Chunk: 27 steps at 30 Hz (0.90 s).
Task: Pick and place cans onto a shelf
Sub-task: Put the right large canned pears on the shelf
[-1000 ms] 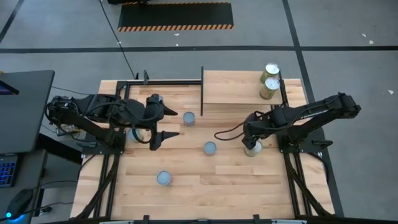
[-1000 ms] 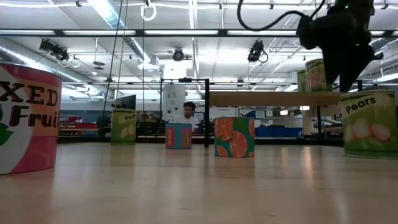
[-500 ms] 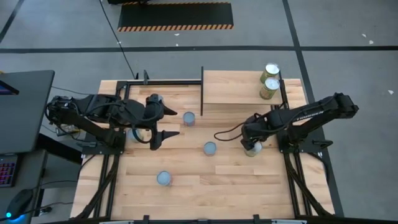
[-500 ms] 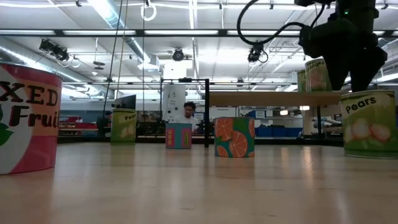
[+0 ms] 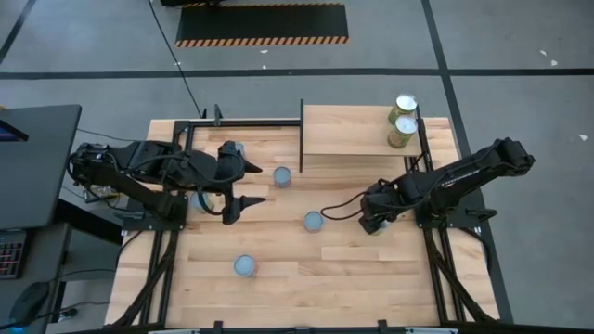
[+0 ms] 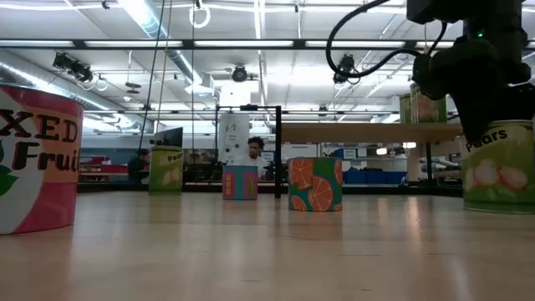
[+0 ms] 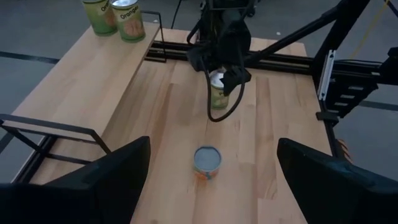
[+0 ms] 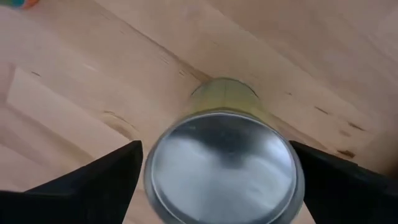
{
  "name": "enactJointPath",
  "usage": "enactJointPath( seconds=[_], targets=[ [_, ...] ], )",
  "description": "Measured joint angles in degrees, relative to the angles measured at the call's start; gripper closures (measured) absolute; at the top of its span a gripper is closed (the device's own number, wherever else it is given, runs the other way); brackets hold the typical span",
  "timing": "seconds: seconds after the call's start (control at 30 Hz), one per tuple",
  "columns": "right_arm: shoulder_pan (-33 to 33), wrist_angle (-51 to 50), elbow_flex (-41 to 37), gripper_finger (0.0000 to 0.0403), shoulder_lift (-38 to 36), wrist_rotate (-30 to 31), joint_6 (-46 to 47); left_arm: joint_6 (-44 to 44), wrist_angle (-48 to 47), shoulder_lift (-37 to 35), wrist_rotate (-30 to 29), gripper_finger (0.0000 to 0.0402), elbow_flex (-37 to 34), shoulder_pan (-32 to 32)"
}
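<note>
Right hand (image 8: 217, 180) directly over the pears can (image 8: 224, 163) on the table (image 5: 334, 269), fingers spread either side of its silver top, not gripping it. That can stands on the table's right side, below the shelf (image 5: 348, 130), which carries two cans (image 5: 403, 122) at its right end. Left hand (image 5: 243, 184) spread, hovering at table's left.

Grey concrete floor (image 5: 520, 37), black-and-yellow hazard-striped mat (image 5: 262, 25), dark floor lines, ceiling strip lights (image 6: 150, 17), person (image 6: 253, 149) behind table.
</note>
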Motion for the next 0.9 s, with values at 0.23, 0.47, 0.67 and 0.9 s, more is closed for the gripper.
enactJointPath(
  seconds=[0.23, 0.47, 0.67, 0.9],
  targets=[
    [-0.5, -2.0, 1.1, 0.0073, 0.0, -3.8, -3.0, 0.3, -0.1, 0.0, -1.8, 0.0045, 0.0, 0.0],
    [-5.4, -7.6, 14.5, 0.0088, 0.7, -3.6, -14.9, 4.2, -0.4, -0.3, -1.3, 0.0045, 0.0, 0.0],
    [-12.9, -22.3, 36.4, 0.0088, 8.7, 1.1, -35.6, 6.1, 1.9, -1.4, 2.1, 0.0045, 0.0, 1.9],
    [-24.9, -34.2, 59.1, 0.0088, 17.5, 4.1, -62.7, 5.8, 5.3, -2.5, 2.7, 0.0045, 0.0, 3.8]
  ],
)
